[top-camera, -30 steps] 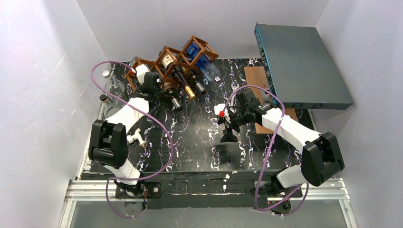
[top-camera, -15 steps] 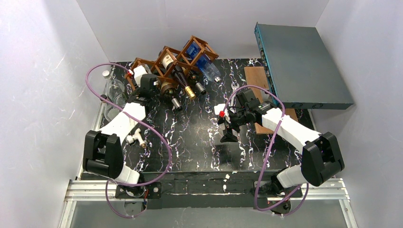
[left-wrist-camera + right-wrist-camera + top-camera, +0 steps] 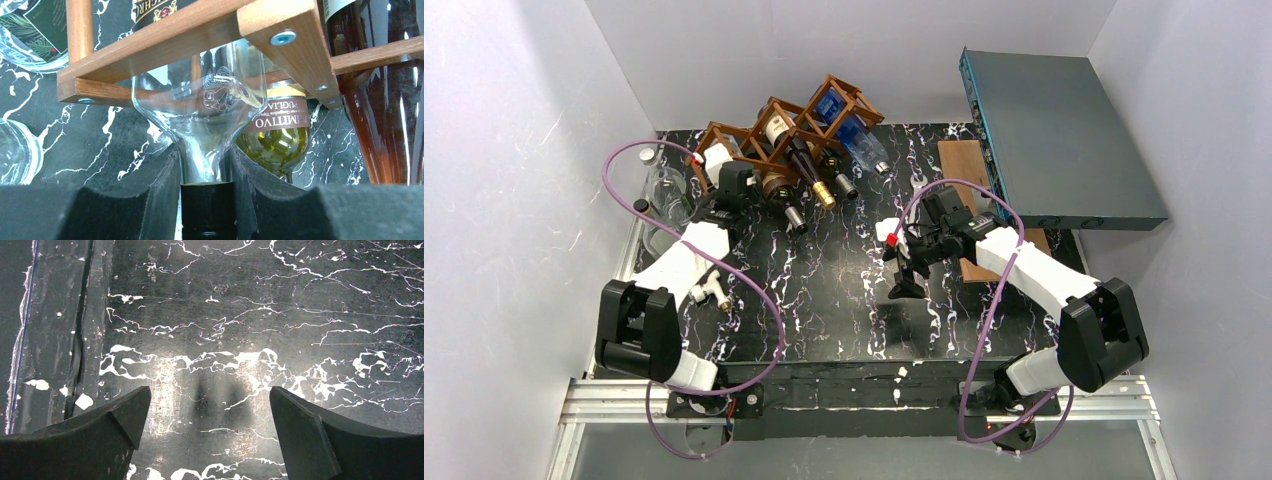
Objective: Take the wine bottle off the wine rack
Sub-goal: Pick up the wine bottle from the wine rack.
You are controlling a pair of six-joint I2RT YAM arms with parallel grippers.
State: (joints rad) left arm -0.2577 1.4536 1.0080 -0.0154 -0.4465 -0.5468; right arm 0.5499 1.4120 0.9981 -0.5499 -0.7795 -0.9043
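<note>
Left gripper (image 3: pixel 202 167) clamped on wine bottle (image 3: pixel 200 107) neck, inside wine rack (image 3: pixel 165 37)

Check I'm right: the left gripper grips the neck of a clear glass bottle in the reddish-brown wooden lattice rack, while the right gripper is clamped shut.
No: the right gripper is open, as the right wrist view shows. The left gripper does grip the neck of the clear glass bottle in the reddish-brown wooden lattice rack.

clear wine bottle (image 3: pixel 200 115) body partly behind wine rack (image 3: pixel 165 40) slat, dark cap (image 3: pixel 206 210) cut off at bottom edge
</note>
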